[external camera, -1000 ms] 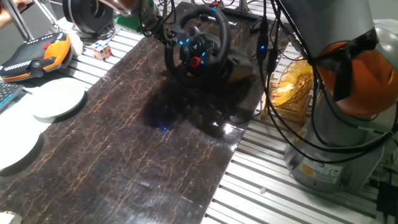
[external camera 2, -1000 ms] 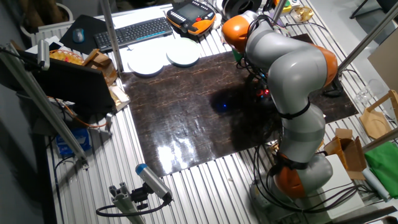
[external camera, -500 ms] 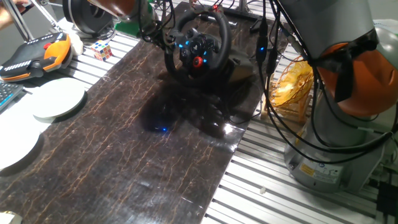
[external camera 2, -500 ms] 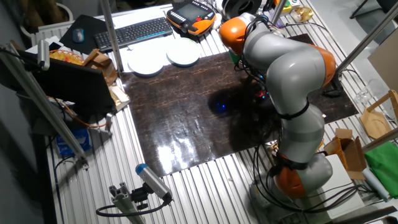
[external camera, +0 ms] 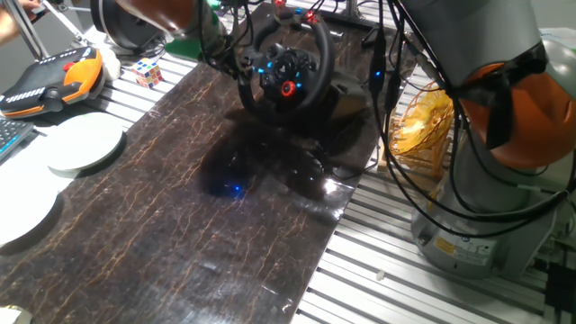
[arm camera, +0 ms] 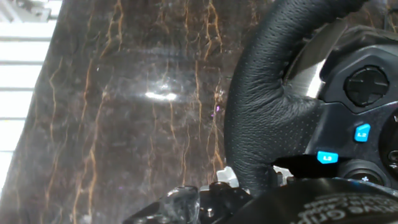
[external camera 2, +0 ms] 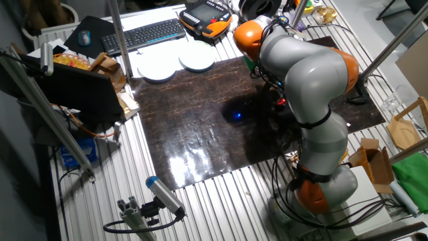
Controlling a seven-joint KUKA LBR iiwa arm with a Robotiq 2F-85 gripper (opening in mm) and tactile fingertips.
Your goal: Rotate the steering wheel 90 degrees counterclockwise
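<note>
1. In the hand view, the thick black leather rim of the black gaming steering wheel (arm camera: 261, 118) fills the right side. Its hub shows blue-lit buttons (arm camera: 327, 157).
2. The gripper (external camera: 229, 56) is at the left side of the wheel rim. Its fingers are narrow, holding the rim.
3. The wheel (external camera: 283, 70) stands at the far end of the dark marbled mat (external camera: 180, 225).
4. Two white round plates (external camera: 83, 142) lie to the left.
</note>
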